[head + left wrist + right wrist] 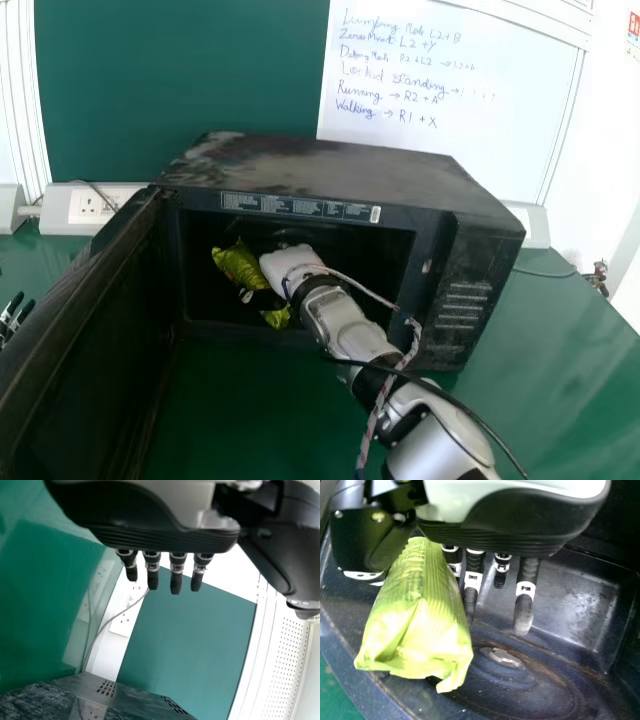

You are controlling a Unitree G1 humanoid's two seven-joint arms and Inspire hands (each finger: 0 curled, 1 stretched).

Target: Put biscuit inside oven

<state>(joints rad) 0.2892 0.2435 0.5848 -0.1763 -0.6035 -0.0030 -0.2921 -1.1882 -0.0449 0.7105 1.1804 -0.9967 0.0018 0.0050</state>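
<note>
The yellow-green biscuit packet [238, 266] is tilted inside the black oven's cavity, beside my right hand [290, 262], which reaches in through the front opening. In the right wrist view the packet [417, 625] lies between the thumb and the fingers of my right hand [510, 522], pinched there above the oven floor [545, 690]. The oven [340, 175] has its door [85, 350] swung wide on the left. My left hand [12, 318] is at the head view's left edge, outside the door; in the left wrist view this hand [165, 537] has straight fingers, holding nothing.
The oven stands on a green table [540, 350], with a wall socket [92, 205] behind it on the left. Its side walls and raised control panel [465, 300] border the opening around my right forearm. A round turntable hub [502, 657] sits on the cavity floor.
</note>
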